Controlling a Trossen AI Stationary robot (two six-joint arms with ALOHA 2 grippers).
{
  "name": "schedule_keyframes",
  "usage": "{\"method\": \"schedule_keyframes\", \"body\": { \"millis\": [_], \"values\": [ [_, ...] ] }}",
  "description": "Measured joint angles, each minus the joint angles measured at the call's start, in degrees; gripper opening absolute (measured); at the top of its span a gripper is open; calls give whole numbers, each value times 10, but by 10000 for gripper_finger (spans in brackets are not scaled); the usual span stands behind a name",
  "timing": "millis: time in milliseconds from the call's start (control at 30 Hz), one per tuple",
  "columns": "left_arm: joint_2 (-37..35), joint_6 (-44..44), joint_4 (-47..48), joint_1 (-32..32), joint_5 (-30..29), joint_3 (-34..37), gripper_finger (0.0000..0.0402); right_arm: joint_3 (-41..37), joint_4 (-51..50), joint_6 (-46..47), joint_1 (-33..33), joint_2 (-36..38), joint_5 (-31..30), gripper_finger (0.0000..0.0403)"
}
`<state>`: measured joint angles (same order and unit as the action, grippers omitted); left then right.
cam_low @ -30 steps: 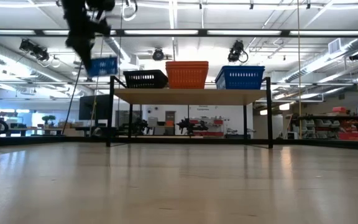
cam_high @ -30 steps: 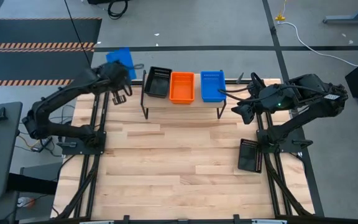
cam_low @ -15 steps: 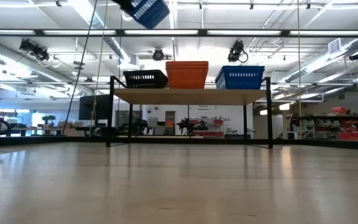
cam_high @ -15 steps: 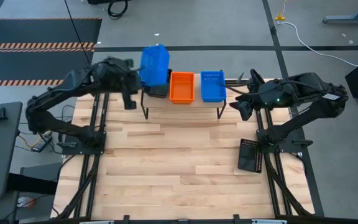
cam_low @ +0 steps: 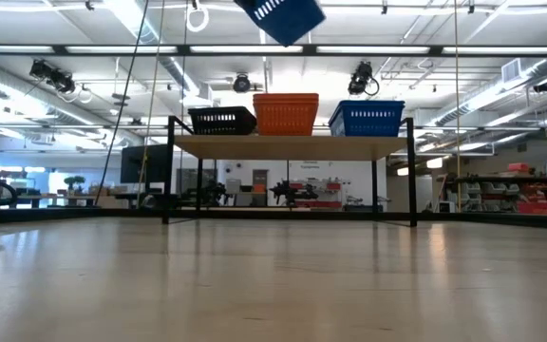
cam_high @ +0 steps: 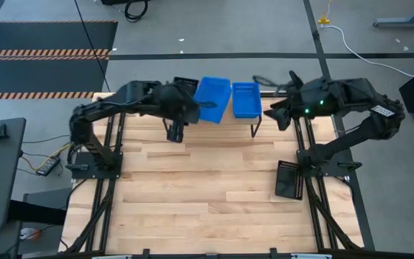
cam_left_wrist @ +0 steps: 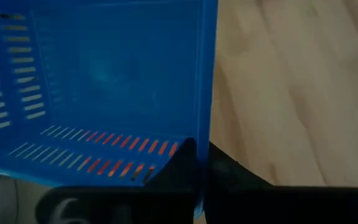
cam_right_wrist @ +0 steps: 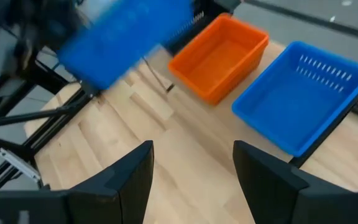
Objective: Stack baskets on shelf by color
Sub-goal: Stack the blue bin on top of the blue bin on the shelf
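Holding a blue basket [cam_high: 212, 99] aloft, left gripper [cam_high: 201, 108] clamped; shelf [cam_low: 292, 145] carried three stacks; right gripper [cam_high: 279, 117] gaped empty; black basket [cam_high: 289, 179] remained on the table.

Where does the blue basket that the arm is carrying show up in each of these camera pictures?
High view: carried blue basket over the shelf's middle, hiding the orange one.
Low view: at the top edge, tilted, above the shelf.
Left wrist view: fills most of the left side.
Right wrist view: blurred, upper left.
Shared landmark: the blue basket on the shelf.
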<state>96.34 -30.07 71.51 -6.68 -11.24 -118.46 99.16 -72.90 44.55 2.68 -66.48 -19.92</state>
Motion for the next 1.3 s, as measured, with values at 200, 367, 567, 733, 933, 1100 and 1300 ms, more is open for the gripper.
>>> {"method": "schedule_keyframes", "body": {
  "millis": [200, 367, 567, 733, 933, 1100, 1300],
  "values": [
    [75, -80, 98, 32, 45, -95, 6, 54, 1, -63, -87, -19, 42, 213],
    [106, -126, 114, 51, 51, -114, 6, 99, 0, -119, -164, -69, 144, 196],
    [116, -130, 113, 59, 43, -115, 6, 106, -1, -137, -206, -147, 299, 191],
    [114, -126, 124, 59, 38, -115, 6, 106, 10, -150, -212, -188, 365, 199],
    [114, -126, 124, 62, 38, -115, 6, 107, 13, -167, -212, -223, 408, 203],
    [114, -130, 107, 70, 24, -115, 8, 107, 6, -178, -212, -235, 407, 196],
    [112, -158, 94, 88, 6, -114, 18, 107, 2, -192, -216, -231, 388, 140]
  ]
}}
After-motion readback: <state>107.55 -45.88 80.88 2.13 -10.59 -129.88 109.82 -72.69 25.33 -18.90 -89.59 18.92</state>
